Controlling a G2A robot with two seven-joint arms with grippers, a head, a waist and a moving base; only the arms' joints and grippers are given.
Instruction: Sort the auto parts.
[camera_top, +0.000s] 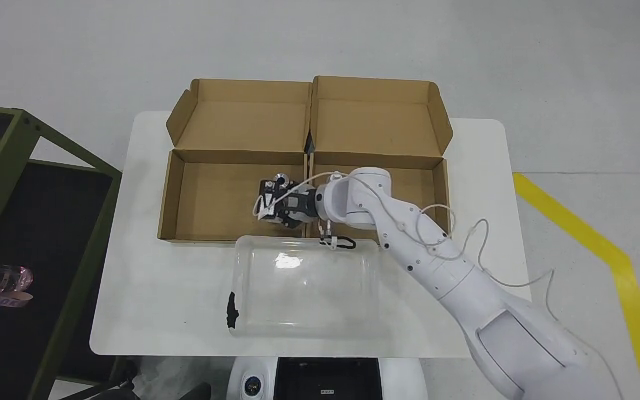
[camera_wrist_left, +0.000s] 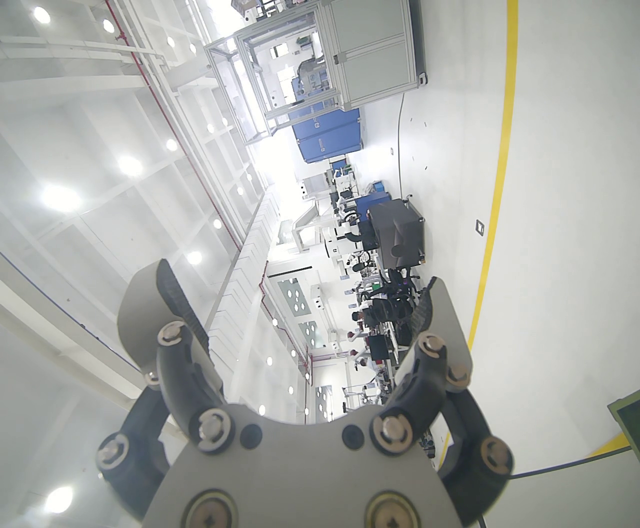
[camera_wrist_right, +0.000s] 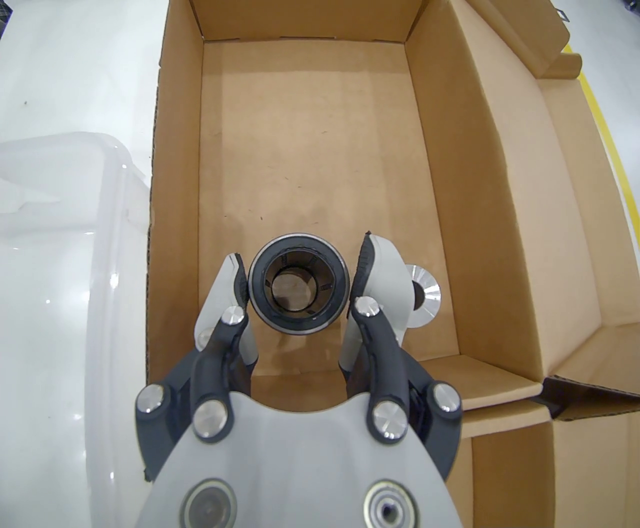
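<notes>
A black and silver cylindrical bushing sits end-on between the fingers of my right gripper, which is shut on it over the near end of the left cardboard box. A shiny metal disc lies on the box floor just beside one finger. From above, the right gripper is over the left cardboard box, near the wall shared with the right box. My left gripper points up into the room, open, with nothing between its fingers.
A second open cardboard box adjoins the first on the right, both with raised lids at the back. A clear plastic bin stands in front of the boxes on the white table. A yellow floor line runs to the right.
</notes>
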